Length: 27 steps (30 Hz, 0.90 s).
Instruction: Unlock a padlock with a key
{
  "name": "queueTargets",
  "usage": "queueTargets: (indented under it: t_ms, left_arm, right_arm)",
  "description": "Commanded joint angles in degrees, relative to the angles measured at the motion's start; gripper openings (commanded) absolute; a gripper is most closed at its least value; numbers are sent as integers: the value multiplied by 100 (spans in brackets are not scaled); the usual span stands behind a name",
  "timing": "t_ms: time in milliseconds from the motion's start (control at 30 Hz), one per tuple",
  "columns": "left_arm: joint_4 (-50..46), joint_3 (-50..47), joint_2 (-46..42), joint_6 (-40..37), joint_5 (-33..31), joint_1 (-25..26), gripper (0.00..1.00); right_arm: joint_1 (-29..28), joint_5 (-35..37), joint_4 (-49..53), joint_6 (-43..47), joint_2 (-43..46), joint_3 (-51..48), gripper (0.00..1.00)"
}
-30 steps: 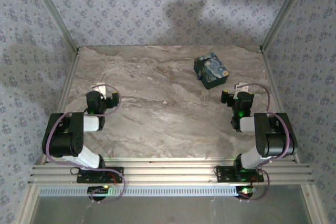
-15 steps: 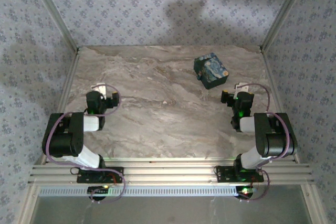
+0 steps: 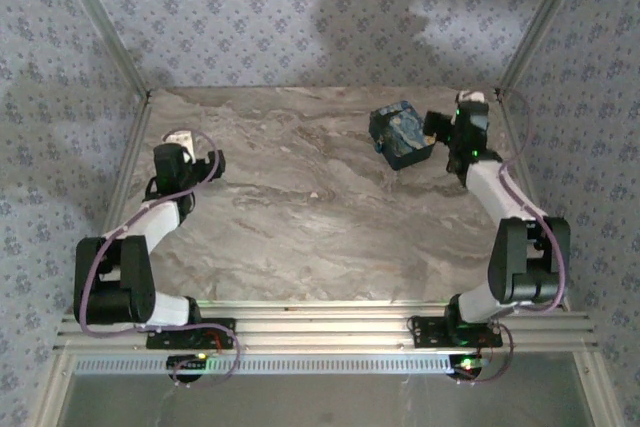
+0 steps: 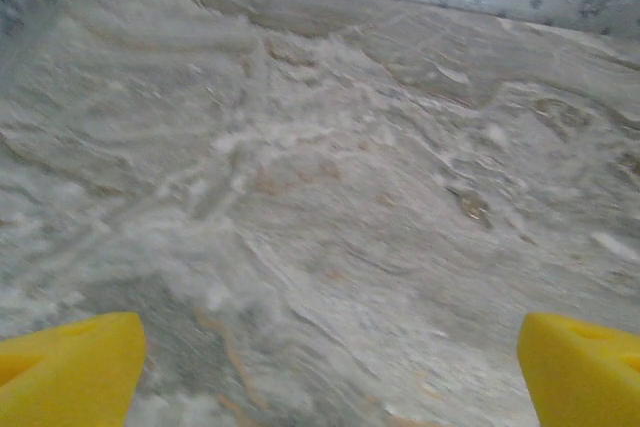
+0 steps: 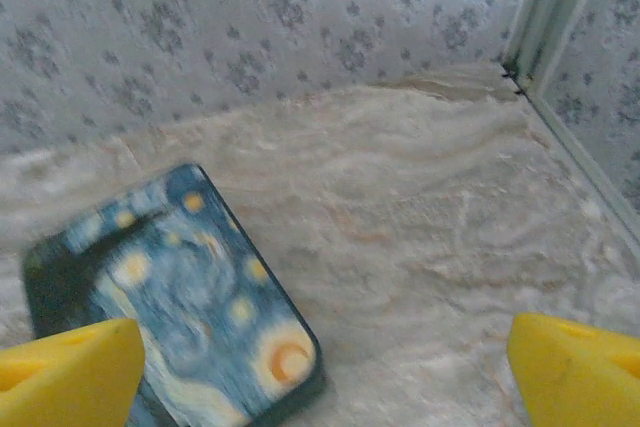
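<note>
The left fingers (image 4: 70, 362), blunt wedges of matte yellow, stand wide apart with nothing between them, above bare desk (image 4: 330, 177) of grey-beige marbled stone veined in white and rust. The right fingers (image 5: 575, 362), the same yellow wedges, are spread just as wide and empty near the desk's far right corner. Just ahead of them lies a rectangular box (image 5: 190, 297) with rounded corners, its glossy lid printed in dark blue swirls and yellow orbs. Behind it rises a wall (image 5: 250, 37) papered pale grey with small floral sprigs, met by a ribbed aluminium post (image 5: 545, 17). Where the padlock and the key lie I cannot tell
</note>
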<state>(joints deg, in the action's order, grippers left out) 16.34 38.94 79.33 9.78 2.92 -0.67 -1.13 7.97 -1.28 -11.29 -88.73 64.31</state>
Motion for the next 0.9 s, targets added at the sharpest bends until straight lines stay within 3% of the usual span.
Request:
queueTargets:
  t_ms: [0, 233, 467, 667, 867]
  left_arm:
    - [-842, 344, -113, 565, 651, 129, 93]
    - [-1306, 513, -121, 837, 1012, 956, 91]
    - [-1326, 406, 86, 937, 999, 1748, 91]
    - [-1229, 453, 386, 1004, 1088, 2007, 91]
    - [-1141, 535, 496, 1087, 1193, 2096, 91]
  right_arm:
    - [-26, -375, 1700, -665, -866, 1226, 94]
    - [-289, -605, 3366, -717, -2961, 4005, 95]
    - [-814, -653, 4065, -216, -4047, 5205, 96]
    - [-1243, -1072, 4516, 485, -4457, 5394, 89]
    - [-1613, -1445, 4535, 1037, -4344, 4898, 81]
